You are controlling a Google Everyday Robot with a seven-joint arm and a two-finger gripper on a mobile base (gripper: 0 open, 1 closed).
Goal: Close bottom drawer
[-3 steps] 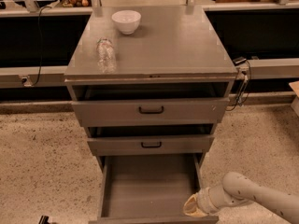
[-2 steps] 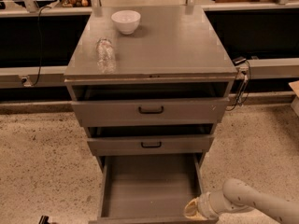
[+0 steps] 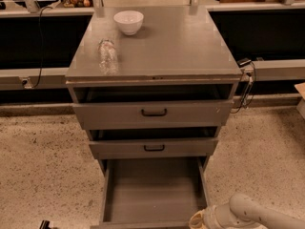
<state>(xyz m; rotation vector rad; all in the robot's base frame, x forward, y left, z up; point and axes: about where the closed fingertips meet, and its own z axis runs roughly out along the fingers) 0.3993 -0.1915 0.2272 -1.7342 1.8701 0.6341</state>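
Note:
The bottom drawer [image 3: 152,190] of the grey metal cabinet is pulled far out; its plain grey box is empty and its front is cut off by the picture's lower edge, handle not in view. My gripper [image 3: 198,221] sits at the drawer's front right corner, at the bottom edge of the view, on the end of my white arm [image 3: 257,216] that comes in from the lower right. The gripper is partly cut off by the frame.
The top drawer [image 3: 152,112] and middle drawer [image 3: 153,148] stand slightly out above. A white bowl [image 3: 128,22] and a clear plastic bottle [image 3: 107,55] lie on the cabinet top [image 3: 181,42]. Speckled floor on both sides; a cable hangs at the cabinet's right [image 3: 247,87].
My arm and gripper have dropped lower and shifted slightly right along the drawer's front right corner. The drawer has not visibly moved.

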